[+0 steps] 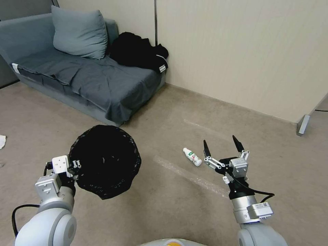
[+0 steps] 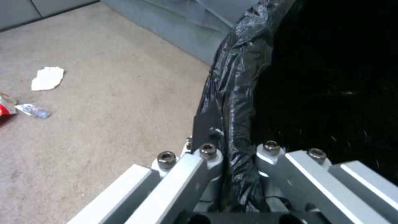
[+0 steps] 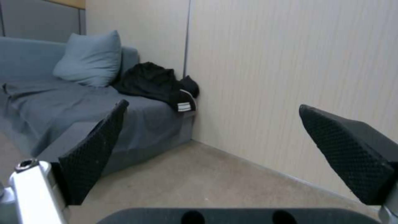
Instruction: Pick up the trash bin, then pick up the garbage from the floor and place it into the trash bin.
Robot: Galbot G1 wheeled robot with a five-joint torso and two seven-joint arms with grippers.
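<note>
We held the trash bin (image 1: 105,160) clamped in the left end effector (image 1: 73,167); the right end effector (image 1: 223,147), wide open and empty, hovered beside a bottle (image 1: 192,156) at frame centre, uncollected.

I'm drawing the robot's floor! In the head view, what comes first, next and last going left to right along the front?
Left gripper → bin → bottle → right gripper.

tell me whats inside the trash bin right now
The trash bin, held at its rim by the left gripper, shows only its crinkled black bag lining. The inside is too dark to tell whether any garbage lies at the bottom.
</note>
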